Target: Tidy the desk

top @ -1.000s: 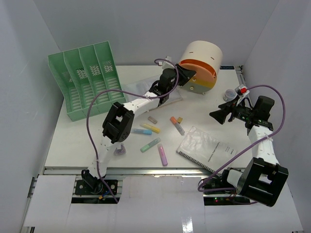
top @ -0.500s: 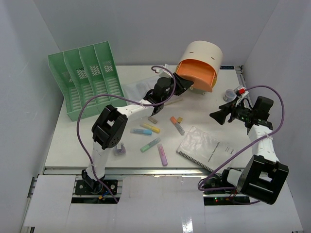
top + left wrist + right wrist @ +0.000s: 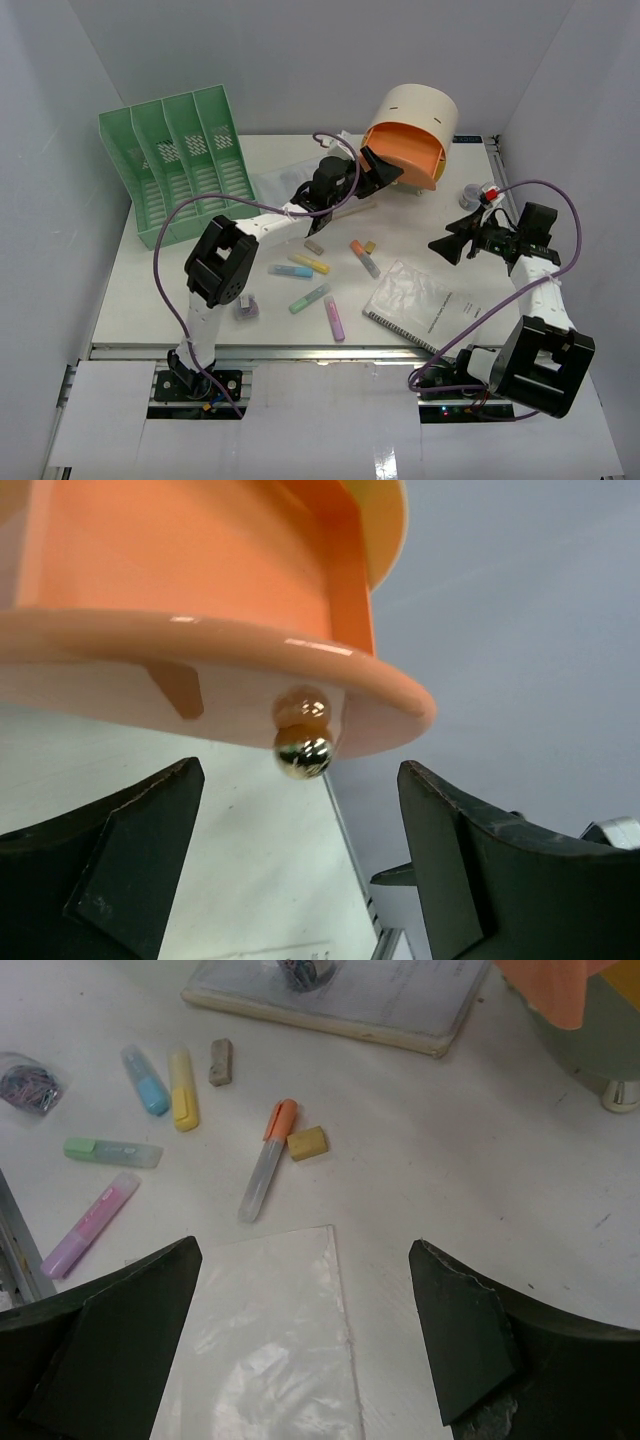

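- At the far edge of the table [image 3: 150, 285], the left claw [image 3: 381, 168] reaches up to the orange drawer [image 3: 405, 150] of a round cream container [image 3: 420, 108]
- From the left wrist we see its two fingers [image 3: 120, 850] standing wide apart; the small gold knob [image 3: 303, 752] under the drawer's front lip sits between them, touched by neither, so this claw is open and holds nothing
- On the right side, the right claw [image 3: 447, 238] hovers above the table with its jaws spread wide and nothing between them; its wrist view looks down on a plastic-covered notebook [image 3: 270, 1340] lying flat below it
- We find the table as the broad white top filling the middle of the overhead view, with an aluminium rail along its near edge and both arm bases just in front of that rail
- Loose in the middle of it lie a blue highlighter [image 3: 291, 271] and a yellow highlighter [image 3: 312, 264] close together, a green highlighter [image 3: 309, 298] and a purple highlighter [image 3: 334, 318] nearer to us, and an orange-capped marker [image 3: 364, 258]
- We see a yellow eraser [image 3: 369, 246] just beside the marker's cap and a grey eraser [image 3: 314, 245] a little to its left
- A green file rack [image 3: 175, 170] with four compartments stands at the far left corner, and a clear-covered book [image 3: 285, 185] lies between it and the container, partly under the left arm
- Near the left arm's elbow sits a small jar of clips [image 3: 245, 308]
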